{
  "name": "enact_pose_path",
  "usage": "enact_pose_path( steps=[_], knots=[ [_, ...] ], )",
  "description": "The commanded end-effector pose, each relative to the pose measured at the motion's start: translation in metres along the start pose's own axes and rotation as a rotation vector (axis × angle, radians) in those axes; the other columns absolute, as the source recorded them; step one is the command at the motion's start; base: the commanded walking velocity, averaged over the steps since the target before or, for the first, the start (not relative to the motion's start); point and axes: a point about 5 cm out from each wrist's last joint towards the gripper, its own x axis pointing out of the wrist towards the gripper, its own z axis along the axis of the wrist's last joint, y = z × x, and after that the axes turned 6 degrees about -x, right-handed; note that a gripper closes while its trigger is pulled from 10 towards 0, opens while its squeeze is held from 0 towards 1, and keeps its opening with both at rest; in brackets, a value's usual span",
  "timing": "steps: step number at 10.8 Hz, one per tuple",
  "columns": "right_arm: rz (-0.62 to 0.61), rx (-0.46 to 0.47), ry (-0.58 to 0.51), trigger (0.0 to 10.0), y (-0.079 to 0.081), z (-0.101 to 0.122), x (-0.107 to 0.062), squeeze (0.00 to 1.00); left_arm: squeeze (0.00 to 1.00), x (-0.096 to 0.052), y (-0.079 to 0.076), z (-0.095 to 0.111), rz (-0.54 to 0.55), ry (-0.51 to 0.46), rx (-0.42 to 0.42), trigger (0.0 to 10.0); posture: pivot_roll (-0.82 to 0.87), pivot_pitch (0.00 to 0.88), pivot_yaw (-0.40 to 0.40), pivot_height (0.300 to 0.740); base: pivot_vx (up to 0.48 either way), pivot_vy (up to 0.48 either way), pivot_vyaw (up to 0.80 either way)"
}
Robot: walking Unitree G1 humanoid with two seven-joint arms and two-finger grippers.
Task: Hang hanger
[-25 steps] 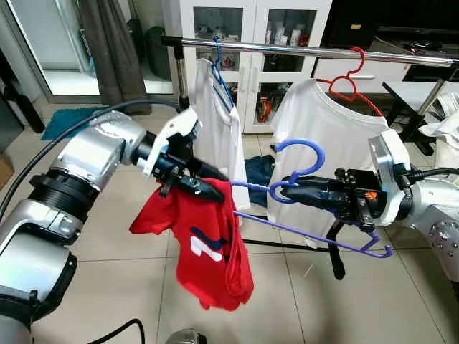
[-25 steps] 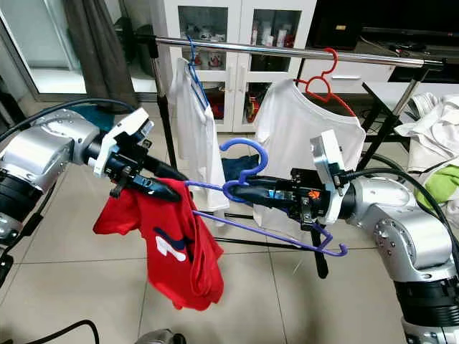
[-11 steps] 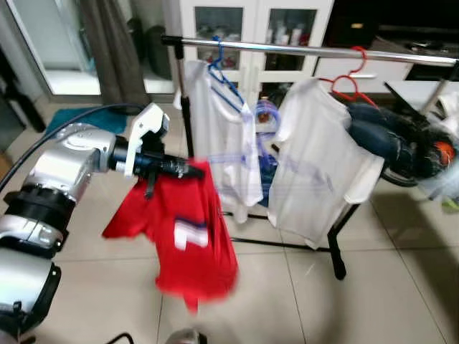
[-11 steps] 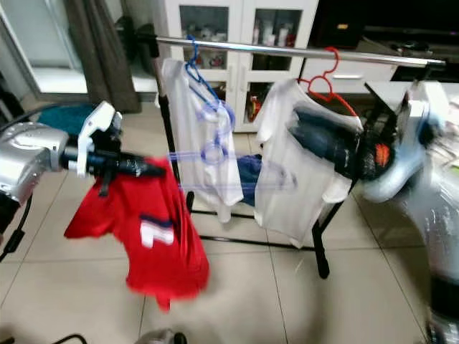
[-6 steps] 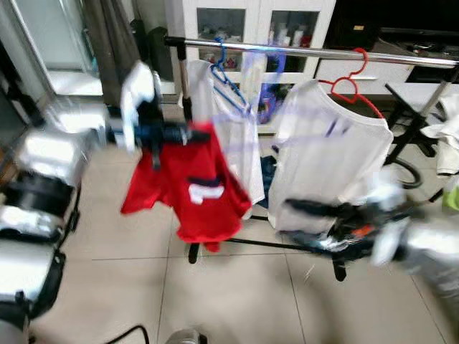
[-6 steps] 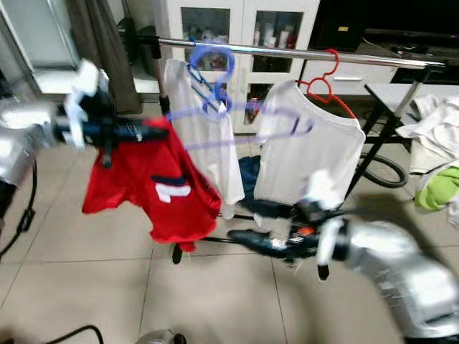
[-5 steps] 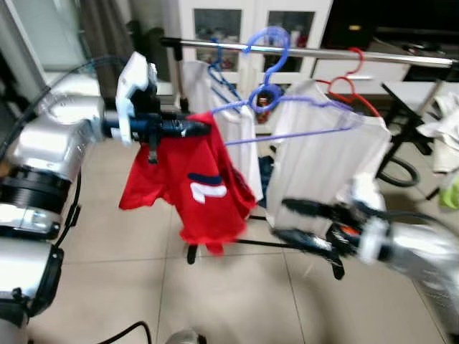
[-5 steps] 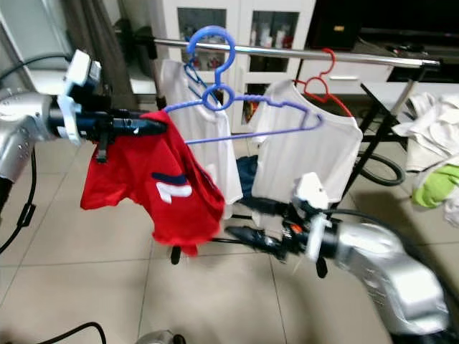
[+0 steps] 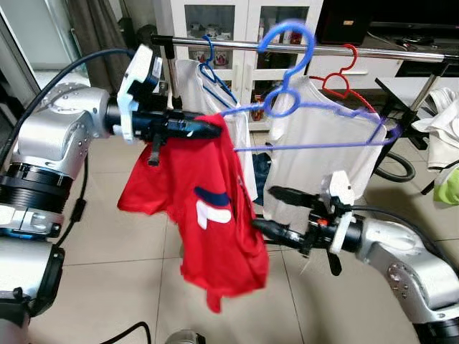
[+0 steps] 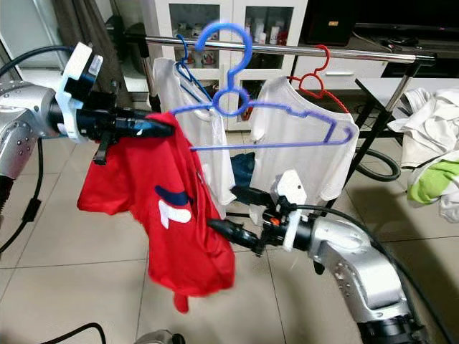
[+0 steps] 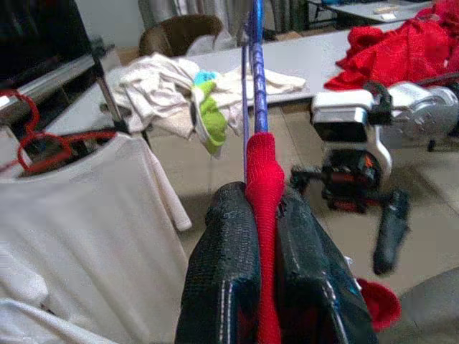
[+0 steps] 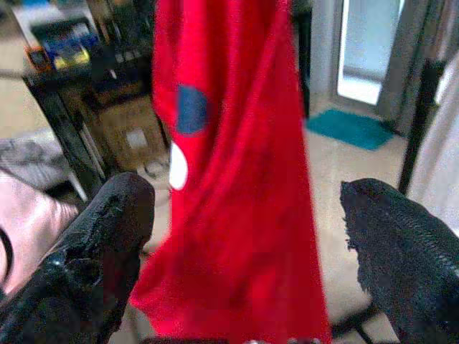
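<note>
A blue hanger (image 9: 308, 125) is held up in front of the metal rail (image 9: 373, 51). Its hook (image 9: 287, 36) overlaps the rail, and I cannot tell whether it rests on it. A red shirt (image 9: 215, 215) hangs from the hanger's left end. There my left gripper (image 9: 211, 130) is shut on the red cloth and the hanger bar, as the left wrist view shows close up (image 11: 264, 197). My right gripper (image 9: 267, 211) is low and open beside the shirt's lower part, holding nothing. In the right wrist view its fingers (image 12: 107, 236) are spread wide before the red shirt (image 12: 229, 143).
Two white shirts hang on the rail, one on a blue hanger (image 9: 208, 64) and one on a red hanger (image 9: 337, 79). A white cabinet (image 9: 244, 21) stands behind, and a clothes pile (image 9: 448, 129) lies at the right. The rack's black leg (image 10: 373, 136) slants to the tiled floor.
My right gripper has let go of the hanger and dropped low, now open. My left gripper has lifted the hanger and red shirt a little higher.
</note>
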Motion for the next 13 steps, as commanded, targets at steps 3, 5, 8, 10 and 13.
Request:
enact_pose_path(
  steps=[3,5,8,10,13],
  knots=[
    [-0.046,0.024,-0.111,10.0,-0.006,0.018,0.014,1.0,0.0,0.004,0.002,0.01,0.075,-0.033,0.059,0.0,-0.04,0.0,-0.001,0.74,0.0,0.0,0.0],
    [-0.132,0.028,-0.079,10.0,-0.016,0.018,0.027,1.0,0.0,0.005,0.002,0.01,0.084,-0.044,0.059,0.0,-0.04,0.0,-0.007,0.74,0.0,0.0,0.0],
    [-0.334,0.016,-0.01,10.0,-0.04,0.012,0.039,0.0,0.0,0.004,-0.001,0.014,0.074,-0.053,0.062,0.0,-0.03,0.0,-0.013,0.74,0.0,0.0,0.0],
    [-0.342,0.008,-0.026,10.0,-0.046,0.016,0.033,0.0,0.0,0.003,-0.001,0.014,0.071,-0.051,0.06,0.0,-0.04,0.0,-0.013,0.74,0.0,0.0,0.0],
    [-0.296,0.003,-0.044,10.0,-0.045,0.016,0.022,0.0,0.0,0.002,-0.001,0.015,0.071,-0.056,0.06,0.0,-0.04,0.0,-0.012,0.74,0.0,0.0,0.0]
  ],
)
